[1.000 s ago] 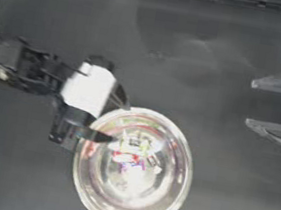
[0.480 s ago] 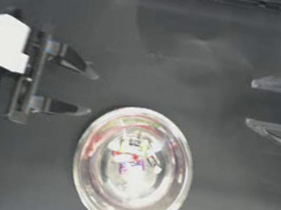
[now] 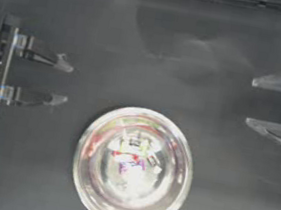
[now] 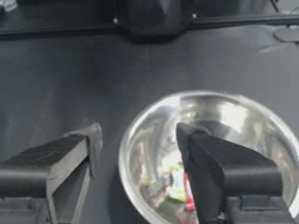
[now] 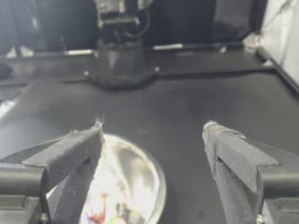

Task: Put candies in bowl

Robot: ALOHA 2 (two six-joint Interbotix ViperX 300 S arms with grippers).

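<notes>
1. We see the left gripper (image 3: 62, 83) now drawn right back to the table's left edge, well apart from the bowl (image 3: 131, 166); a second ago it was leaning over the bowl's near rim, half a second ago it was already out to the left, and it has since slid a little further toward the edge; EARLIER change noted
2. Candies (image 3: 131, 157) sit inside the bowl, a small coloured cluster near its middle; we make out red, purple and green specks plus pale bits, exact count not readable; the left wrist view shows a green and red piece (image 4: 182, 191) low on the bowl wall (image 4: 234, 118)
3. No loose candy visible on the dark table (image 3: 147, 42) in any view; we judge the last drop done and the task complete or nearly so; nothing obvious left to pick
4. Left gripper jaws spread wide, holding nothing; both fingers point toward the table's middle, arm flat along the left side in what looks like a parked pose
5. Right gripper (image 3: 275, 106) at the table's right edge, jaws likewise spread wide and empty; same place as in the earlier pictures, idle; its wrist view looks across the table with the bowl rim (image 5: 153, 175) between and beyond its jaws
6. Bowl stands upright in the lower middle of the table, touching neither gripper; unmoved across the pictures
</notes>
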